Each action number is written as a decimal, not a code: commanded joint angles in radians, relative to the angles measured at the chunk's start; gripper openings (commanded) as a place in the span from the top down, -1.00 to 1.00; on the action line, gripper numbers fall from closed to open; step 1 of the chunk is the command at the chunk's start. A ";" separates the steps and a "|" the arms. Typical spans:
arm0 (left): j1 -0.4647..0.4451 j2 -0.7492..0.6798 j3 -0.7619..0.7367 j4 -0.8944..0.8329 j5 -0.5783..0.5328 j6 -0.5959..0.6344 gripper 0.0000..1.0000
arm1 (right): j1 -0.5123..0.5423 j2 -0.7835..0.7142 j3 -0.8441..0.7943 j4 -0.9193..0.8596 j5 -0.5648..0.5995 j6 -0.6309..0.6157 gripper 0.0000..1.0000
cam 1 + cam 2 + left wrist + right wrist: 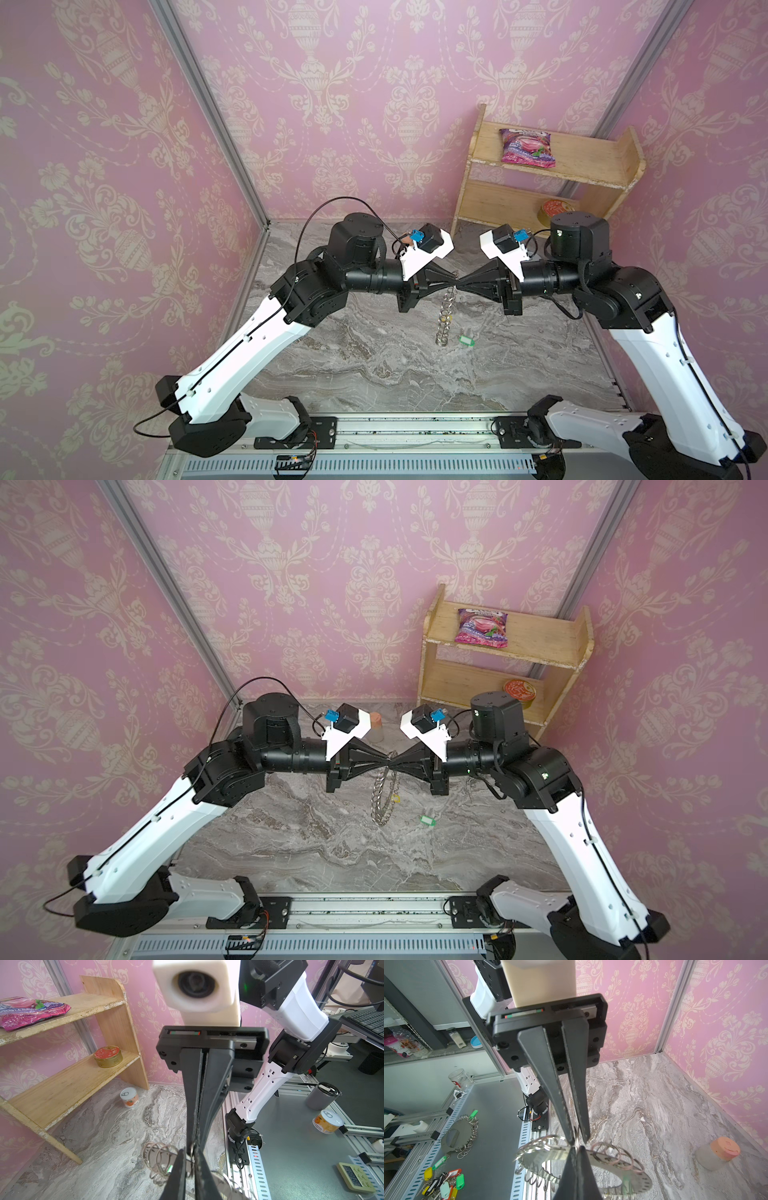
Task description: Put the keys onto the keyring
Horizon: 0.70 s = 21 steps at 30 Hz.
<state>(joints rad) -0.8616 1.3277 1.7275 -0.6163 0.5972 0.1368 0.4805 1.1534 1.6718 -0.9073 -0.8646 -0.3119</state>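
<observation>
The keyring (444, 316) (384, 798), a grey metal disc (639, 1180) fringed with wire rings (158, 1157), hangs edge-down above the marble table, under the two grippers, which meet tip to tip. My right gripper (461, 286) (395, 762) (579, 1148) is shut on one wire ring at the top of the rim. My left gripper (453, 286) (386, 762) (190, 1150) has its fingers a narrow slit apart around that same ring. A green key (466, 340) (427, 820) lies on the table just right of the keyring. A yellow key (395, 799) shows at the rim; whether it hangs there I cannot tell.
A wooden shelf (540, 199) at the back right holds a snack bag (528, 147) and a red-lidded gold tin (555, 208). A small jar with an orange lid (376, 725) and a can (129, 1097) stand near the back wall. Spare key tags (444, 1184) lie outside the cell.
</observation>
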 commanded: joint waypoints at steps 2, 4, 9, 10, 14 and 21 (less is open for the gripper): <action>-0.007 -0.030 0.016 0.008 0.018 -0.017 0.84 | 0.007 -0.011 0.023 0.017 -0.016 -0.004 1.00; -0.007 -0.030 0.017 0.000 0.019 -0.014 0.87 | 0.007 -0.010 0.025 0.016 -0.014 -0.004 1.00; -0.007 -0.028 0.017 -0.022 0.023 -0.013 0.84 | 0.006 -0.021 0.022 0.028 -0.006 -0.001 1.00; -0.007 -0.028 0.016 -0.028 0.022 -0.013 0.82 | 0.006 -0.024 0.021 0.031 -0.004 0.003 1.00; -0.007 -0.036 0.010 -0.037 0.014 -0.009 0.82 | 0.007 -0.028 0.021 0.041 -0.004 0.008 1.00; -0.007 -0.047 0.001 -0.037 0.005 -0.012 0.83 | 0.007 -0.026 0.022 0.048 -0.004 0.011 1.00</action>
<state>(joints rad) -0.8627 1.3144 1.7275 -0.6220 0.5972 0.1368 0.4870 1.1477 1.6718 -0.8948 -0.8665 -0.3115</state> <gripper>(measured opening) 0.087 0.044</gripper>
